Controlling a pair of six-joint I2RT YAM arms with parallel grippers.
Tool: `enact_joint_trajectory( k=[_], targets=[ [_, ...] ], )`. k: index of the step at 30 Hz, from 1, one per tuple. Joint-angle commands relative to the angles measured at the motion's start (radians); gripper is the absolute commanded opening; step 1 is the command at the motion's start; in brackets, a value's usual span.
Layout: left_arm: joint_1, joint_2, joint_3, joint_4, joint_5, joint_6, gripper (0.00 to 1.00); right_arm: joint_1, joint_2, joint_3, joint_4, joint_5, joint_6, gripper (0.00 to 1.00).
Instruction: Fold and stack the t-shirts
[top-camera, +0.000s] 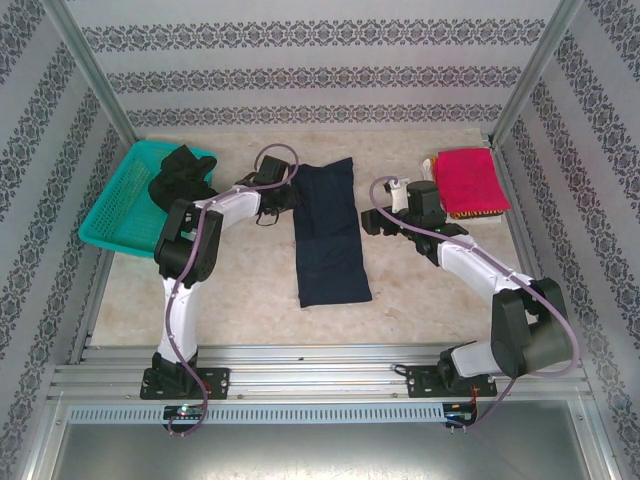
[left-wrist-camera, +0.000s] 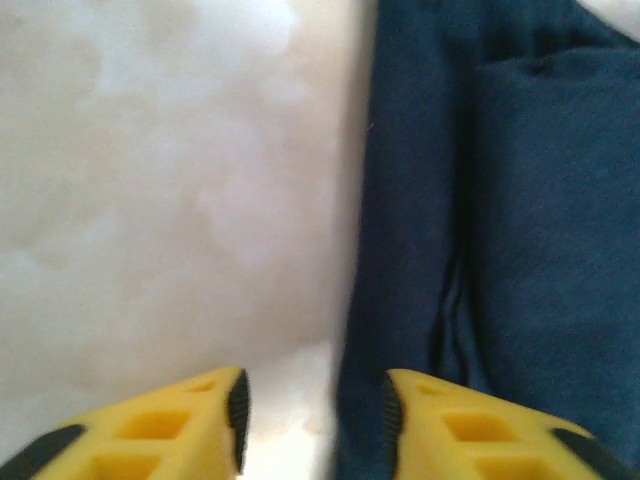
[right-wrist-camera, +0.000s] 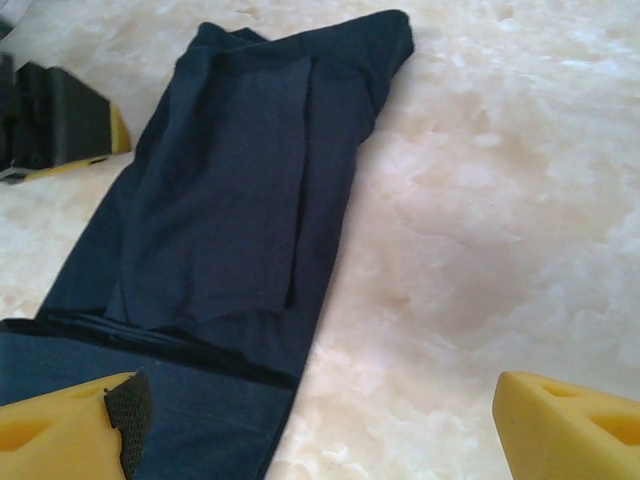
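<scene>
A dark navy t-shirt (top-camera: 330, 232) lies folded into a long strip in the middle of the table. My left gripper (top-camera: 277, 200) sits low at its far left edge. In the left wrist view the left gripper (left-wrist-camera: 313, 410) has its jaws apart, with the navy cloth edge (left-wrist-camera: 480, 220) lying by the right finger and nothing clamped. My right gripper (top-camera: 372, 222) is open just right of the strip. Its wrist view shows the right gripper (right-wrist-camera: 315, 400) wide apart, one finger over the navy shirt (right-wrist-camera: 230, 190), the other over bare table. A pinkish-red t-shirt (top-camera: 470, 180) lies folded at the back right. A black t-shirt (top-camera: 180, 170) is bunched in the basket.
A teal mesh basket (top-camera: 115, 205) stands at the back left against the wall. Patterned walls and metal posts close in the table on three sides. Bare tabletop (top-camera: 250, 300) lies in front of the navy strip, up to the metal rail at the near edge.
</scene>
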Motion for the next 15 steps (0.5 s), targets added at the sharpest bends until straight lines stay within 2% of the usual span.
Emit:
enact_joint_trajectory(
  k=[1,8,15],
  targets=[
    [0.005,0.055,0.069,-0.057,0.051,-0.002,0.37,0.019,0.017,0.004,0.003,-0.057,-0.027,0.88],
    [0.009,0.097,0.138,-0.106,0.039,0.026,0.30,0.039,0.046,0.018,0.001,-0.058,-0.035,0.88],
    [0.010,0.133,0.172,-0.116,0.073,0.031,0.22,0.043,0.045,0.017,-0.006,-0.067,-0.043,0.88]
  ],
)
